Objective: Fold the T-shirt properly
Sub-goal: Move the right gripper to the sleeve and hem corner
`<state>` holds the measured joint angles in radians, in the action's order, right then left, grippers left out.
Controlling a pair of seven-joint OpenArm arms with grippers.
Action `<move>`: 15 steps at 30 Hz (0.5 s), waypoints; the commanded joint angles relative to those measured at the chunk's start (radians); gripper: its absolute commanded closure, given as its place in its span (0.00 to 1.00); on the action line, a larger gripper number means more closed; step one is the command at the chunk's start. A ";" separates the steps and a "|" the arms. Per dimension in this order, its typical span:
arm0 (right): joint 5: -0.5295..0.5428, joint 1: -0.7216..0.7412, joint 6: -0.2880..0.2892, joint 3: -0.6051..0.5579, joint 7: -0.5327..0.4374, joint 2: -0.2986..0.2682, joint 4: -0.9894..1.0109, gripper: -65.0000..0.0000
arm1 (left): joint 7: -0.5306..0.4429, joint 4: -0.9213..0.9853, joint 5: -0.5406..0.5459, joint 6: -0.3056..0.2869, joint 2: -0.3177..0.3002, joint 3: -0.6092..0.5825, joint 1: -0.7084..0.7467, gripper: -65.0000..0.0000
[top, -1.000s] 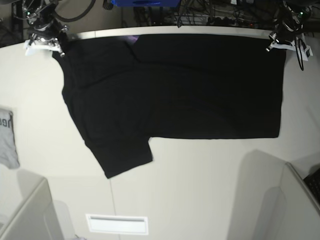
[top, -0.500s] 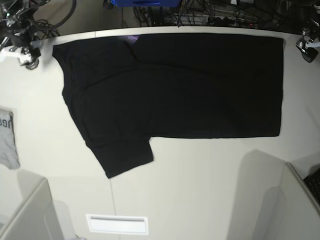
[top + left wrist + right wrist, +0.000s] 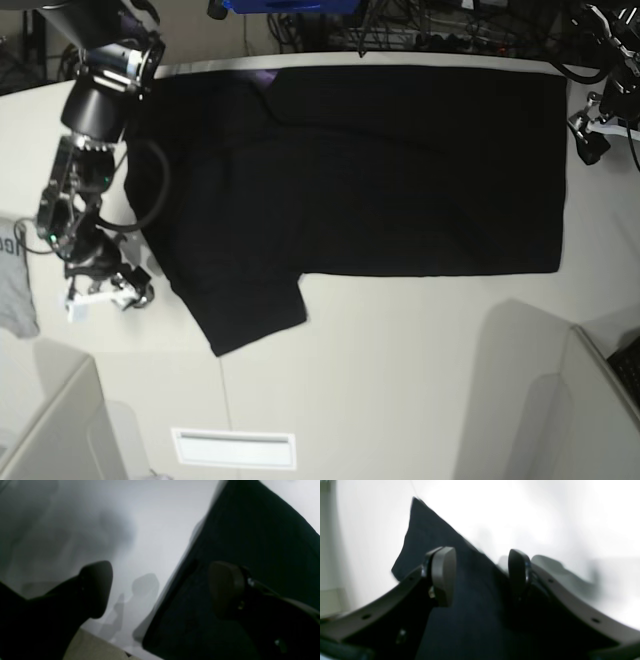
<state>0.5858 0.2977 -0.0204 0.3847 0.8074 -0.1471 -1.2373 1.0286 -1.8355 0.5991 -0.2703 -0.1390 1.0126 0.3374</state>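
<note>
The black T-shirt [image 3: 400, 170] lies flat on the white table [image 3: 400, 380], folded into a wide band with one sleeve [image 3: 250, 310] sticking out toward the front left. My right gripper [image 3: 108, 292] hovers beside that sleeve at the shirt's left side. In the right wrist view its fingers [image 3: 443, 575] stand open above the T-shirt [image 3: 432, 535], holding nothing. My left gripper [image 3: 588, 135] hangs just off the shirt's right edge. In the left wrist view it [image 3: 160, 590] is open, straddling the edge of the T-shirt [image 3: 250, 542].
A light grey garment [image 3: 12, 280] lies at the table's left edge. A white slot plate [image 3: 235, 448] sits near the front. Grey partitions rise at the front left [image 3: 60, 430] and front right [image 3: 600, 400]. Cables [image 3: 420, 30] crowd the back.
Both grippers let go of the shirt's far corners and opened. The right arm swung down the left side to the sleeve. The left gripper moved outward and toward the front along the right edge.
</note>
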 commanded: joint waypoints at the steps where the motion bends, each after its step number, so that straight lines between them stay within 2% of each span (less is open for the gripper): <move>1: -0.022 0.067 0.003 -0.030 -0.046 -0.012 0.035 0.51 | -0.023 -0.017 0.012 -0.007 -0.012 -0.002 -0.008 0.11; 4: -0.085 0.191 0.003 -0.106 -0.125 -0.012 0.251 0.45 | -0.023 -0.019 0.012 -0.007 0.000 0.001 -0.014 0.11; 6: -0.086 0.271 0.004 -0.142 -0.190 -0.018 0.419 0.41 | -0.023 -0.037 0.008 -0.007 0.000 0.002 -0.014 0.11; 9: -0.088 0.363 0.007 -0.212 -0.285 -0.035 0.617 0.40 | -0.023 -0.079 0.005 -0.007 0.000 0.004 -0.013 0.11; 13: -0.085 0.430 0.014 -0.352 -0.362 -0.032 0.767 0.40 | -0.023 -0.102 0.008 -0.005 -0.004 0.004 -0.016 0.11; 15: -0.083 0.435 0.055 -0.379 -0.362 -0.027 0.779 0.40 | -0.023 -0.100 0.006 -0.005 -0.004 0.004 -0.016 0.11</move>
<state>0.4911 0.7025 0.0246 0.0059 0.4366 -0.1699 -0.4500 1.0245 -1.9194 0.5987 -0.2703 -0.1276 1.0111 0.3195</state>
